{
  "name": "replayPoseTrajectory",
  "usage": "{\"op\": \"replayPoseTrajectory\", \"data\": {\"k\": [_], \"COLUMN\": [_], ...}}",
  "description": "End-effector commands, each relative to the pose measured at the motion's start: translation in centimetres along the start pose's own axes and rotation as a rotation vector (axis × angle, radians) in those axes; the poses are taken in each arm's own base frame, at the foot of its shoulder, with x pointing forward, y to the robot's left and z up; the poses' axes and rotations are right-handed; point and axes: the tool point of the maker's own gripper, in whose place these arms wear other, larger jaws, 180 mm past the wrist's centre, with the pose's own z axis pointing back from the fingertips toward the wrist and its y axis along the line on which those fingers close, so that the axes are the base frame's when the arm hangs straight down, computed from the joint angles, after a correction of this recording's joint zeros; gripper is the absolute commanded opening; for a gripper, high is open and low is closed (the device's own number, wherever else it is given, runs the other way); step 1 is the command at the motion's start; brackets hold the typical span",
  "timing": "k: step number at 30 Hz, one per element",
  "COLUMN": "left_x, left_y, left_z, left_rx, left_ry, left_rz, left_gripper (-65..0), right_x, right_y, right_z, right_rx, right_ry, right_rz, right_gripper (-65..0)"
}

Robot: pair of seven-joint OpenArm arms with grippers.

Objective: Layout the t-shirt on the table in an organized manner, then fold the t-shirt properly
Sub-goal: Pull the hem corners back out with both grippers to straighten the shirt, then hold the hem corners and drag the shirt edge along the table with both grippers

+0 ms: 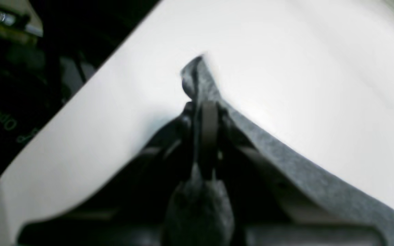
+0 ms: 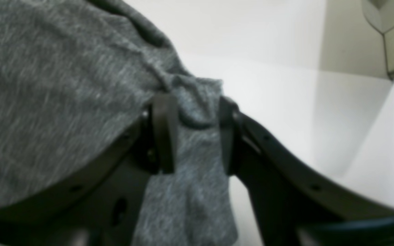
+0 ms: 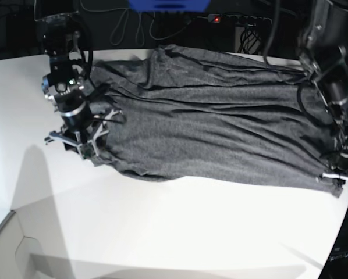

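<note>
In the base view, going left to right, the right hand (image 3: 88,148) sits at the left end of the t-shirt (image 3: 220,125), low over the white bench (image 3: 162,232). Its wrist camera shows the two dark fingers (image 2: 164,131) standing apart with a bunched fold of grey knit lying between them; the cloth touches the inner face of the left finger, and the jaws are parted rather than pinched on it.

The t-shirt lies spread lengthwise across the far half of the bench, wrinkled in long ridges, its near edge running roughly straight from one hand to the other.

At the right end, close to the bench's edge, the left hand (image 3: 343,174) is at the shirt's near corner. Its wrist camera, though blurred, shows the jaws closed together on a narrow edge of the cloth, a small peak of fabric (image 1: 197,78) sticking out past the fingertips and the hem trailing off to the lower right across the bench.
</note>
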Motion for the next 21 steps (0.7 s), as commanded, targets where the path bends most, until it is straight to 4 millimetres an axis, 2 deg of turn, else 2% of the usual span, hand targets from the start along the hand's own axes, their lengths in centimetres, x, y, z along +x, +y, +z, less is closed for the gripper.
{"op": "replayPoseTrajectory", "data": {"k": [1, 4, 6, 9, 16, 21], "left_x": [4.0, 5.3, 5.1, 5.0, 3.5, 1.6], "left_y": [-0.4, -2.2, -2.8, -3.8, -3.3, -2.5], "left_z": [0.2, 1.6, 2.5, 3.4, 5.1, 6.2], "left_rx": [-0.011, -0.037, -0.044, -0.057, -0.051, -0.042], "left_ry": [-0.095, -0.112, -0.107, -0.115, -0.106, -0.070], "left_rz": [-0.008, -0.040, -0.059, -0.072, -0.110, -0.136], "left_gripper": [-65.0, -65.0, -65.0, -65.0, -65.0, -65.0], "right_x": [1.7, 1.9, 2.3, 2.8, 3.0, 3.1], "right_y": [-0.4, -0.4, 0.6, 0.6, 0.6, 1.1], "right_z": [0.0, -0.2, -0.3, -0.4, -0.3, -0.4], "right_rx": [-0.010, -0.010, 0.011, 0.010, 0.011, 0.019], "right_ry": [-0.049, -0.049, -0.058, -0.070, -0.075, -0.077], "right_rz": [-0.004, -0.006, -0.005, -0.009, -0.011, -0.019], "right_gripper": [-41.5, -41.4, -41.4, -41.0, -40.8, -40.8]}}
